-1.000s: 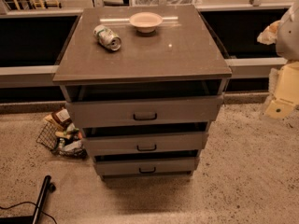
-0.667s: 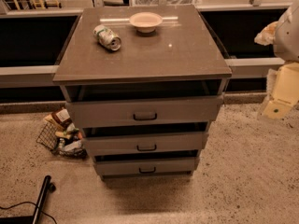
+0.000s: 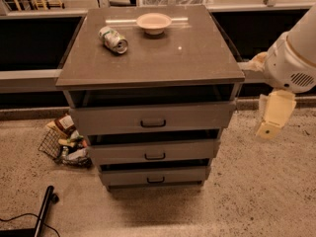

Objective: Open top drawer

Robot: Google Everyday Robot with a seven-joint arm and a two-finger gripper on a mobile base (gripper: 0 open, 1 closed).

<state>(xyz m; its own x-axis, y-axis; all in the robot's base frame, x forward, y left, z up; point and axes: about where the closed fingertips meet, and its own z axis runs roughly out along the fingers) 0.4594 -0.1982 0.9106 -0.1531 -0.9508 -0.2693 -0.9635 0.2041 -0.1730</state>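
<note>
The top drawer [image 3: 197, 116] is the widest of three grey drawers in a grey cabinet, with a small dark pull handle [image 3: 153, 123] at its centre. A dark gap shows between its front and the cabinet's tabletop [image 3: 163, 58]. Two narrower drawers [image 3: 154, 152] [image 3: 155, 176] sit below it. My gripper [image 3: 274, 116], cream-coloured, hangs from the white arm [image 3: 294, 63] at the right edge. It is to the right of the cabinet, higher than the tabletop, and touches nothing.
A crushed can [image 3: 113, 39] and a small pale bowl [image 3: 154, 22] rest on the tabletop. A wire basket of rubbish [image 3: 66, 143] stands on the floor left of the cabinet. A black pole with a cable [image 3: 42, 215] lies at the lower left. A grey ledge [image 3: 29, 78] runs behind.
The arm and gripper have shifted a little to the left and down, closer to the cabinet's right side. The drawers have not moved.
</note>
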